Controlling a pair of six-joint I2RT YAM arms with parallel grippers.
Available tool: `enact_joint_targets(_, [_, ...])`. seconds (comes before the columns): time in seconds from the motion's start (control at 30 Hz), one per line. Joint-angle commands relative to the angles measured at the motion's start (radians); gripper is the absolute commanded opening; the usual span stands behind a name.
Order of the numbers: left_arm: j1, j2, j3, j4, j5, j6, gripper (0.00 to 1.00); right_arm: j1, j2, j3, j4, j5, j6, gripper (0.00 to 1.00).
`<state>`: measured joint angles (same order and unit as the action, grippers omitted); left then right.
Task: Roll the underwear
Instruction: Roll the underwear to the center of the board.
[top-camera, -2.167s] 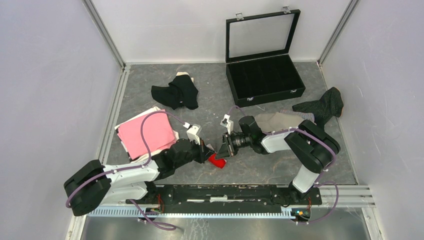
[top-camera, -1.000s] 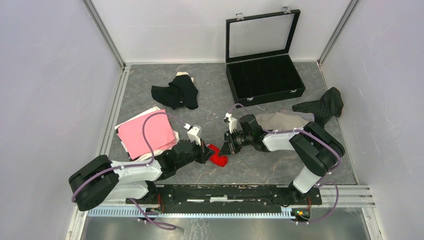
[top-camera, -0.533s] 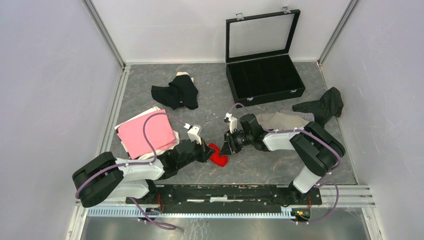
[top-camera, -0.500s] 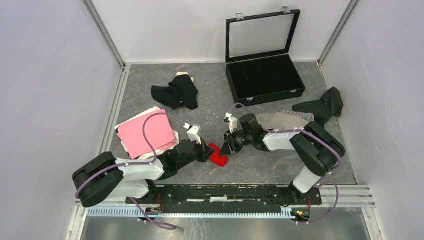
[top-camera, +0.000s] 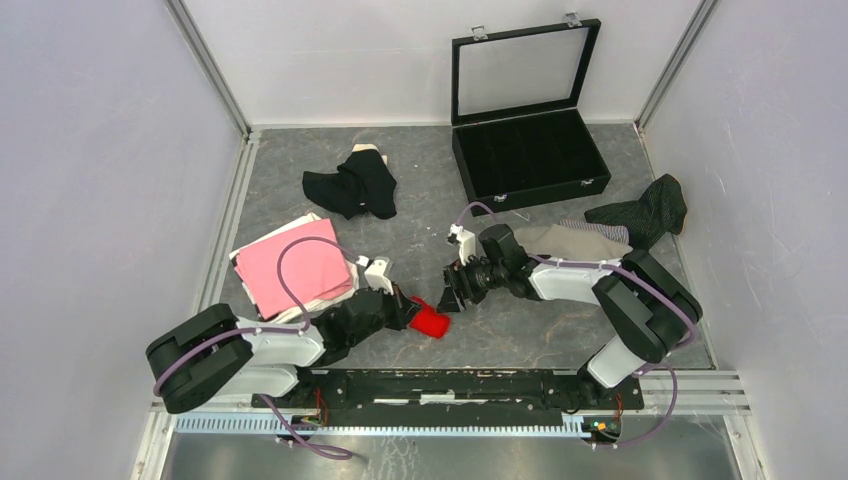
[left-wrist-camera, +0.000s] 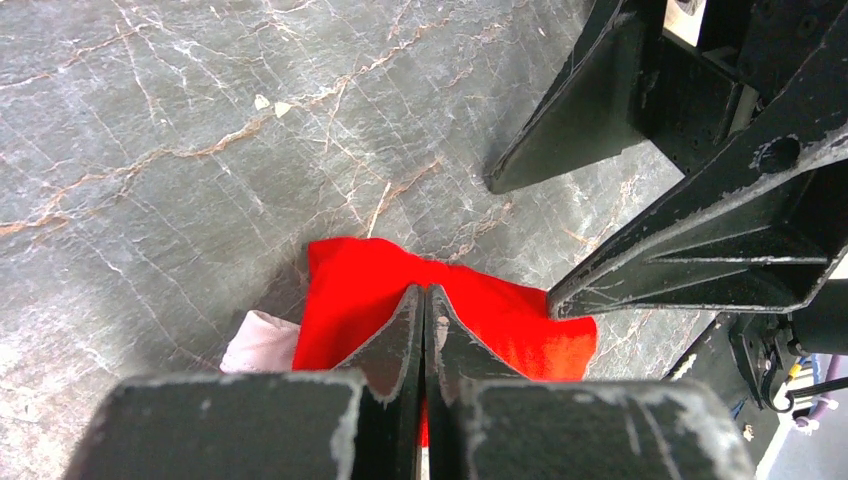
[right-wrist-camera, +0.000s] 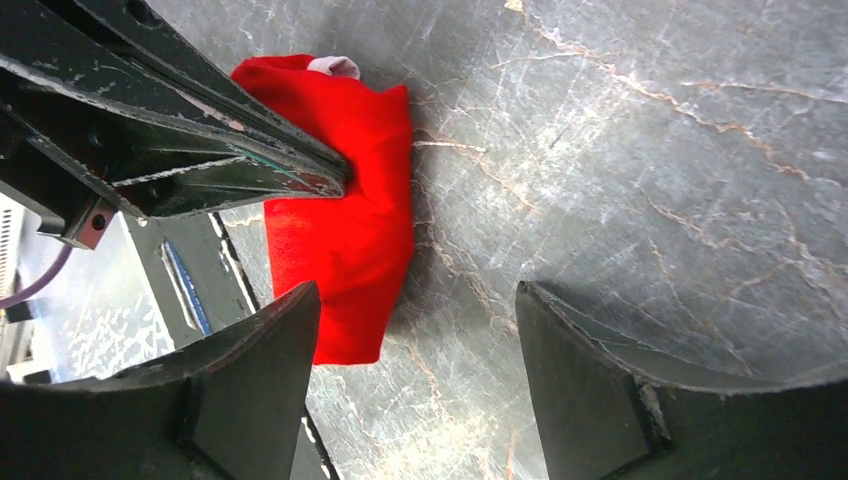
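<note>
L end effector (left-wrist-camera: 424, 292) — atop red underwear (left-wrist-camera: 345, 300)

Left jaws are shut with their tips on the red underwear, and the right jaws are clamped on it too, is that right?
Not quite. The right gripper has its jaws open next to the red underwear, clamped on nothing, as the right wrist view shows. The left gripper is shut with its tips on it.
</note>
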<state>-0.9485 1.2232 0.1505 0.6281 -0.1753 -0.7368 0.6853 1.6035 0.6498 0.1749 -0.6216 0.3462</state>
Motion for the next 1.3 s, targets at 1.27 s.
enact_joint_targets(1.27, [0.004, -0.033, -0.129, 0.001, -0.024, 0.001, 0.02, 0.504, -0.22, 0.016, 0.0, 0.645, -0.546, 0.84])
